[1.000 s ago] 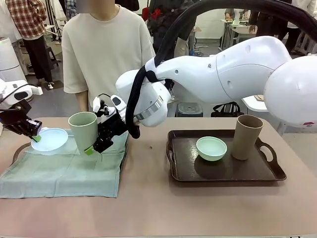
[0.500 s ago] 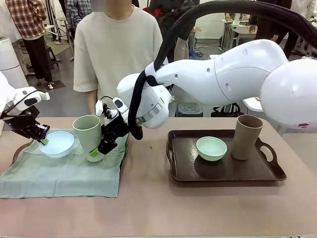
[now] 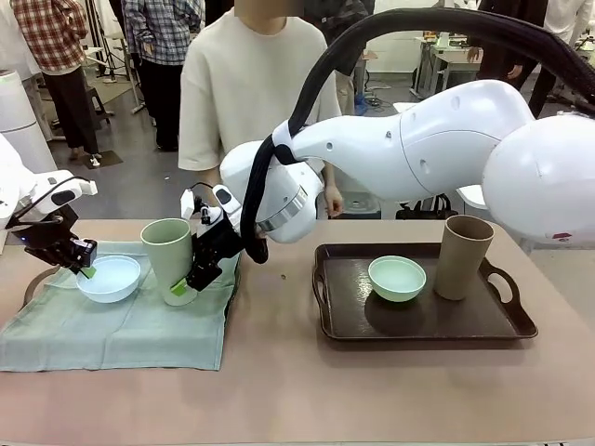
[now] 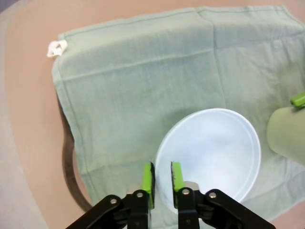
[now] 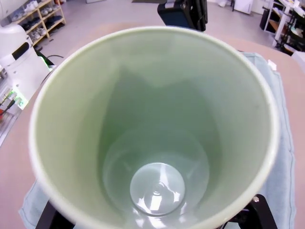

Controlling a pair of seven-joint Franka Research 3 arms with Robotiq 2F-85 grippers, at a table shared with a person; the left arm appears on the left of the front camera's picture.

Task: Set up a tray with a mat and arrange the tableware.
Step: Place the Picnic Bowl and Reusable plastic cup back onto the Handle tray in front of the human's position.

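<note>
The pale blue bowl [image 3: 110, 278] sits on the pale green cloth mat [image 3: 121, 330], near the mat's far left corner. The mat is draped over a dark tray [image 3: 30, 284], only the curved rim of which peeks out at the left. The left gripper [image 3: 85, 270] is at the bowl's left edge. In the left wrist view its green pads [image 4: 148, 179] straddle the rim of the bowl [image 4: 209, 152] with the gripper open, and they do not pinch the rim but merely stand on either side of it. Just to the right on the mat stands the pale green cup [image 3: 169, 254], close to upright with its mouth up. The right gripper [image 3: 183, 283] reaches across from the right and brackets the cup low down, one green pad showing at the base. The right wrist view looks straight down into the cup [image 5: 152, 138]; its wide rim hides most of the fingers, so clamped or loosened cannot be told. Well apart on the table's [image 3: 279, 390] right side lies a bare brown tray [image 3: 418, 339] holding the mint green bowl [image 3: 397, 278] and, beside it to the right, the upright tan-brown cup [image 3: 462, 257]. A person [image 3: 256, 93] in a cream T-shirt stands at the far edge.
</note>
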